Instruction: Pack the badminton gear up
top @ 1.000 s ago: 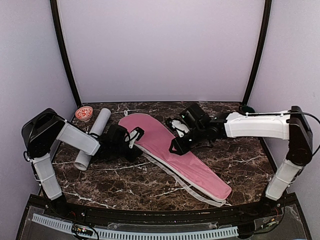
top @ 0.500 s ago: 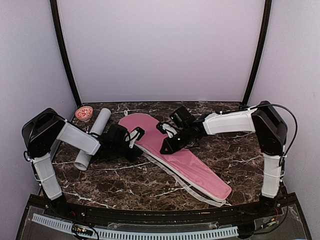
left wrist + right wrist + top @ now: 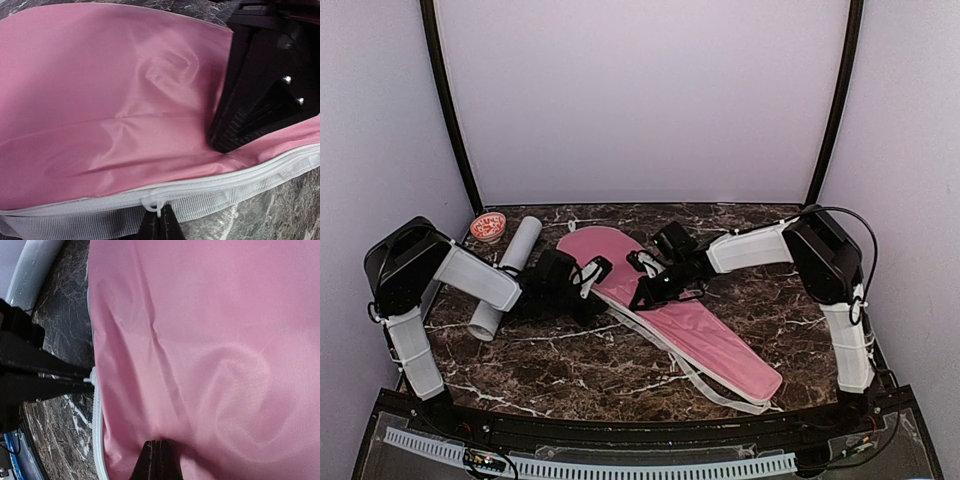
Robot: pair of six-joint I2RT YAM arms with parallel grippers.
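Pinching the pink cover (image 3: 720, 335), the right tool (image 3: 157, 447) is clenched. The zipper pull (image 3: 152, 204) is gripped by the left tool (image 3: 160, 219).

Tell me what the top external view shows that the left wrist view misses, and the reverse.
Only top external: the white cardboard tube and the red-patterned round cap, left of the cover. Only left wrist: the left claw shut on the white zipper pull. Both: the pink racket cover, with the right claw shut, tips against its fabric.
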